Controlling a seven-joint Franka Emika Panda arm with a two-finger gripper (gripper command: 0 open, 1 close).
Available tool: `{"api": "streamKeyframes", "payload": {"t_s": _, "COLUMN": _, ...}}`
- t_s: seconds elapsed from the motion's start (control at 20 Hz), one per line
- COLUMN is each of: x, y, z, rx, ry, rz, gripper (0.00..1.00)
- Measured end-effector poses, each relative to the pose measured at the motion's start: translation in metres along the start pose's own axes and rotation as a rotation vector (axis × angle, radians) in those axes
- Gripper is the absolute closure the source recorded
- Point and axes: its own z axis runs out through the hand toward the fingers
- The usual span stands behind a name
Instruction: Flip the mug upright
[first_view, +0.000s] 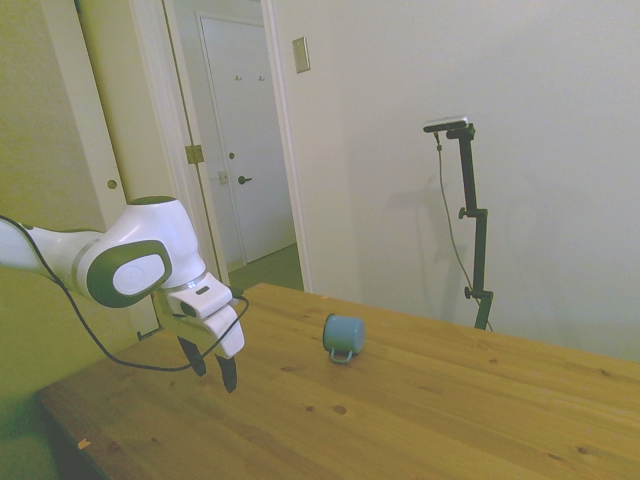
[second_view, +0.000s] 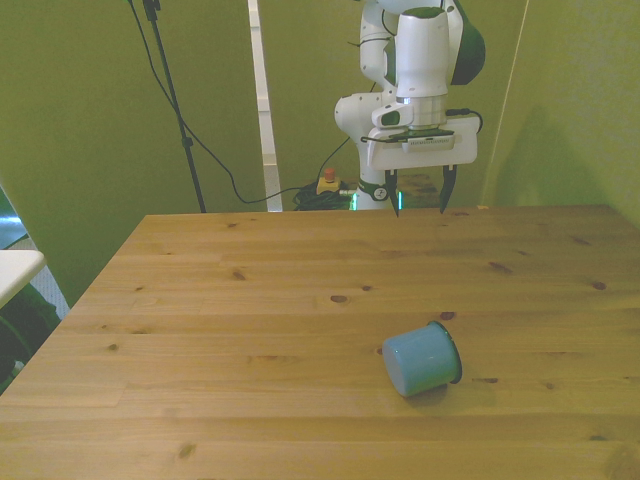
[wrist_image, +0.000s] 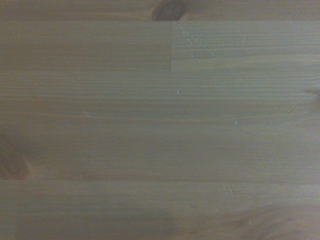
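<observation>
**Mug on its side, gripper apart and empty**

The mug (second_view: 421, 359) lies on its side on the table (second_view: 250, 300), toward the front view's right and nearer the camera, its flat base facing the camera. In the side view its handle (first_view: 342, 355) points down at the wood. The gripper (second_view: 421, 192) hangs above the table's far edge, well apart from the mug, fingers (first_view: 229, 372) spread wide, holding and touching nothing. The wrist view shows only bare planks with a dark knot (wrist_image: 169, 10). Behind the table stand pale walls and a white door (first_view: 250, 150).
</observation>
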Motion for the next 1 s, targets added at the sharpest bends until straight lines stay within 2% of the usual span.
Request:
{"api": "streamKeyframes", "payload": {"t_s": 0.25, "x": 0.005, "y": -0.006, "z": -0.003, "rx": -0.007, "ry": 0.044, "rz": -0.034, "gripper": 0.00}}
{"api": "streamKeyframes", "payload": {"t_s": 0.45, "x": 0.034, "y": -0.032, "z": -0.007, "rx": -0.025, "ry": 0.153, "rz": -0.029, "gripper": 0.00}}
{"api": "streamKeyframes", "payload": {"t_s": 0.7, "x": 0.089, "y": -0.103, "z": 0.012, "rx": -0.060, "ry": 0.231, "rz": -0.009, "gripper": 0.00}}
{"api": "streamKeyframes", "payload": {"t_s": 1.0, "x": 0.106, "y": -0.186, "z": 0.026, "rx": -0.071, "ry": 0.266, "rz": 0.000, "gripper": 0.00}}
